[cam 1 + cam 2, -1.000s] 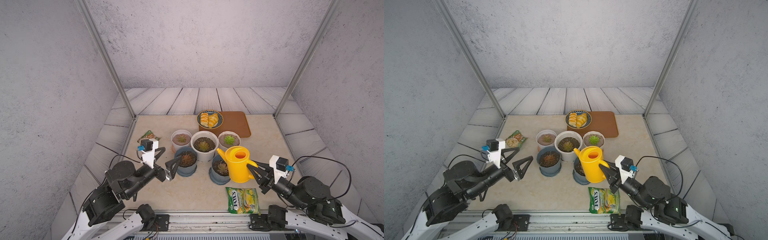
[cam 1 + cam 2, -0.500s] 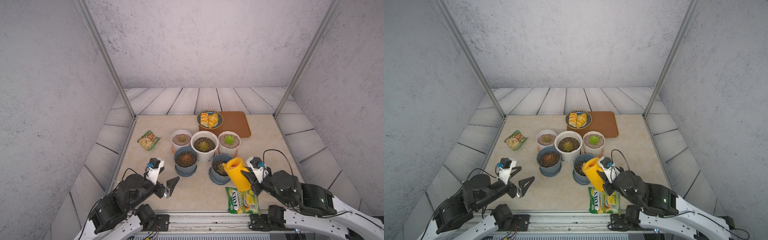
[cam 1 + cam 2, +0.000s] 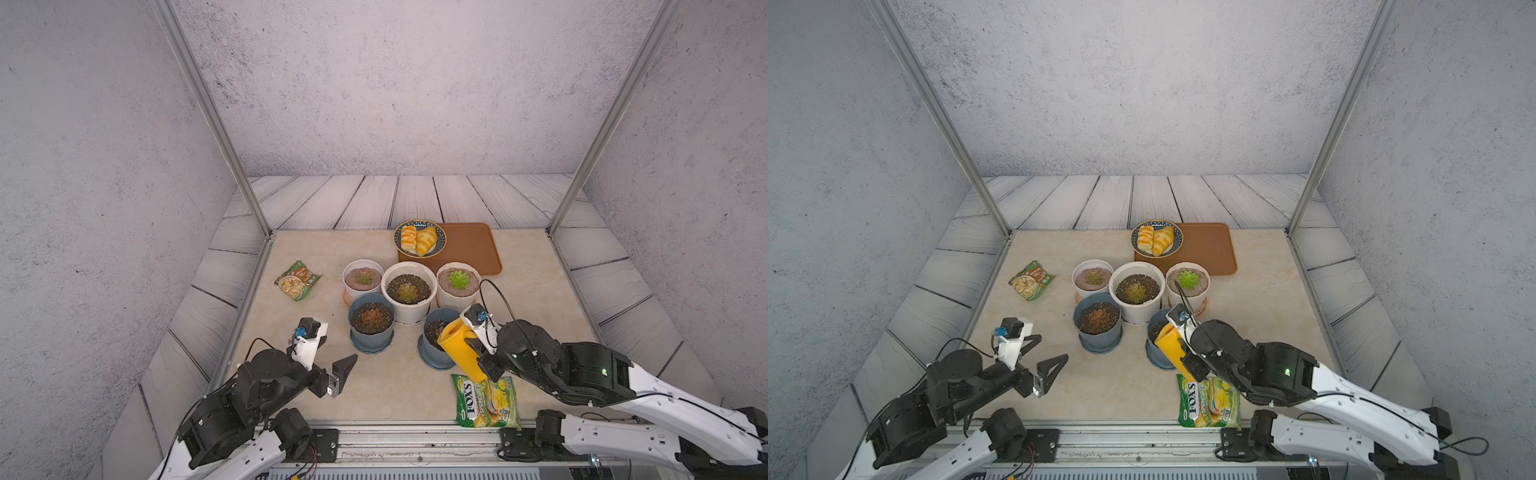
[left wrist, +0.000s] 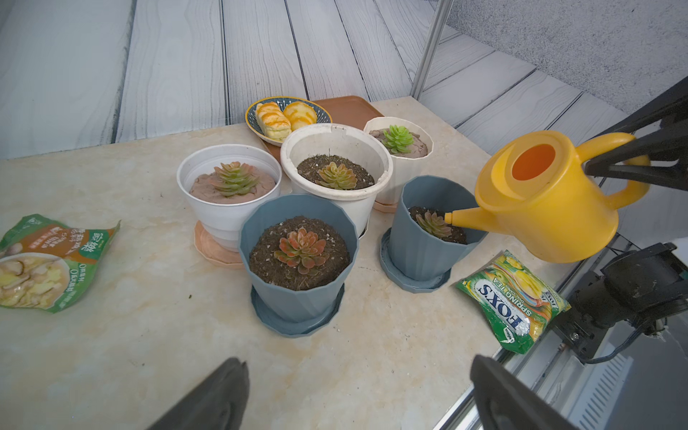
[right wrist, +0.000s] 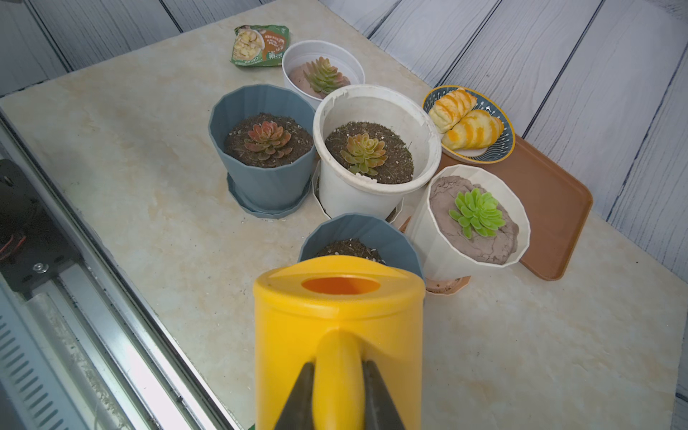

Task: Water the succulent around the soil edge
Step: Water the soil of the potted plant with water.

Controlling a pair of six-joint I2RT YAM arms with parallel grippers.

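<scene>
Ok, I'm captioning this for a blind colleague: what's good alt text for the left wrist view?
A yellow watering can, gripped by its handle in the right gripper, points its spout at the small succulent in a blue pot. Four other potted succulents cluster beside it.
</scene>
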